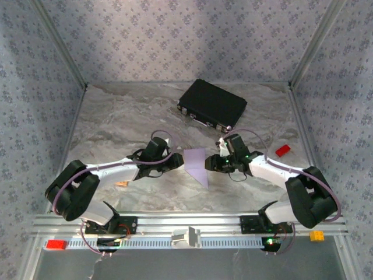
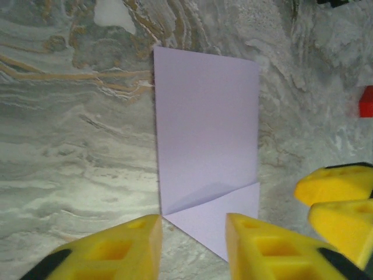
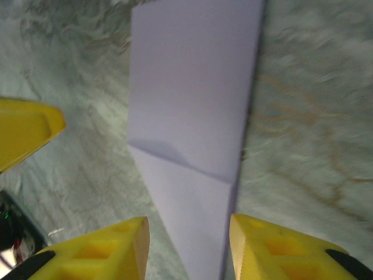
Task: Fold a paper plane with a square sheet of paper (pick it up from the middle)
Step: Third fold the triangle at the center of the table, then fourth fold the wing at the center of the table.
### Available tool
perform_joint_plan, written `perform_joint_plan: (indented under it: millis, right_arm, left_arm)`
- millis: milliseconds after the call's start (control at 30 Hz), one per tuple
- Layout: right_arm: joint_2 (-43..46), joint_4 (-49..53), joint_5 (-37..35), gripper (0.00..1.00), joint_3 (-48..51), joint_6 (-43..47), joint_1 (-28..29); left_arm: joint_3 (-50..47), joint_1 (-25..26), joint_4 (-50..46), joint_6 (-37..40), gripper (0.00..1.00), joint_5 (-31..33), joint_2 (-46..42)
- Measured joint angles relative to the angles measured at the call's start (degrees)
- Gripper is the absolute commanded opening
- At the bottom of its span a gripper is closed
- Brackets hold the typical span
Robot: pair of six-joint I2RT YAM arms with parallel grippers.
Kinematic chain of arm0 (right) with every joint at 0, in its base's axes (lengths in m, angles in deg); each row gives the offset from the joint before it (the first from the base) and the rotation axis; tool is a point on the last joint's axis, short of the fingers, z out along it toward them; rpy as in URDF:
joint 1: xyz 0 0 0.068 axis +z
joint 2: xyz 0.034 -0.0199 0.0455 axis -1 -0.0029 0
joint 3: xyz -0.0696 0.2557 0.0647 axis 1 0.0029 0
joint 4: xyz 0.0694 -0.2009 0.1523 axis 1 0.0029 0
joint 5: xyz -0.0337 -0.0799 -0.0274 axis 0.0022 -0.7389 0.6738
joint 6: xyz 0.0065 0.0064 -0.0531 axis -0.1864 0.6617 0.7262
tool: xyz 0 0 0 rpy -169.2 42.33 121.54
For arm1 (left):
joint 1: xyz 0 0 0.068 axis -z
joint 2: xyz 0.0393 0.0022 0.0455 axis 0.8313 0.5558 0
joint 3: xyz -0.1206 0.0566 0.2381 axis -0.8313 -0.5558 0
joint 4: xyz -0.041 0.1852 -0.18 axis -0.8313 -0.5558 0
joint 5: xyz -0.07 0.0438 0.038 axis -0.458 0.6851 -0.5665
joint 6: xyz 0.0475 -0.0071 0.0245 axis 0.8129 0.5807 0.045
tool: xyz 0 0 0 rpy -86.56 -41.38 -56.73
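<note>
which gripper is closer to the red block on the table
Right. The right gripper is left of the red block, at the right edge of the paper; the left gripper is beyond the paper, farther left.

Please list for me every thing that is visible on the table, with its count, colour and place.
sheet of paper: one, pale lilac, middle, partly folded
black case: one, black, far centre
red block: one, red, right side
tan block: one, tan, beside the left arm
left gripper: one, yellow jaws apart, at the paper's left side
right gripper: one, yellow jaws apart, at the paper's right side
</note>
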Motion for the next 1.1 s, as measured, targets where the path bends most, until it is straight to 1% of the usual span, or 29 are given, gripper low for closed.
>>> perform_joint_plan:
  millis: [67, 167, 200, 400, 533, 600, 767, 900, 1100]
  right_arm:
    - [-0.7, -0.1, -0.1, 0.42, -0.1, -0.5, -0.3]
    - [-3.5, -1.1, 0.6, 0.36, -0.3, -1.4, -0.2]
    - [-4.5, -1.5, 0.9, 0.36, -0.3, -1.6, 0.0]
    - [-8.2, -3.2, 2.1, 0.31, -0.5, -2.9, 0.8]
    - [-9.1, -3.8, 2.4, 0.28, -1.0, -3.3, 1.2]
    - [-9.6, -4.2, 2.7, 0.24, -1.3, -3.4, 1.2]
    - [-9.7, -4.6, 3.1, 0.18, -1.4, -3.7, 1.3]
    - [-9.7, -4.5, 3.1, 0.18, -1.4, -3.7, 1.3]
    - [-9.4, -3.0, 2.9, 0.25, -1.4, -3.7, 1.3]
  left_arm:
    - [-0.2, 0.0, -0.2, -0.4, 0.48, 1.1, -0.2]
    - [-0.9, -0.3, -0.4, -0.9, 0.51, 2.3, -0.5]
    - [-1.0, -0.4, -0.5, -1.0, 0.52, 2.4, -0.5]
    - [-1.2, -0.8, -0.7, -1.4, 0.54, 3.3, -0.7]
    - [-1.2, -0.8, -0.8, -1.5, 0.54, 3.3, -0.7]
    - [-1.2, -0.8, -0.8, -1.5, 0.54, 3.3, -0.7]
    - [-1.2, -0.9, -0.8, -1.5, 0.54, 3.2, -0.7]
    - [-1.2, -0.9, -0.8, -1.6, 0.54, 3.2, -0.7]
    - [-1.2, -0.9, -0.8, -1.6, 0.54, 3.2, -0.7]
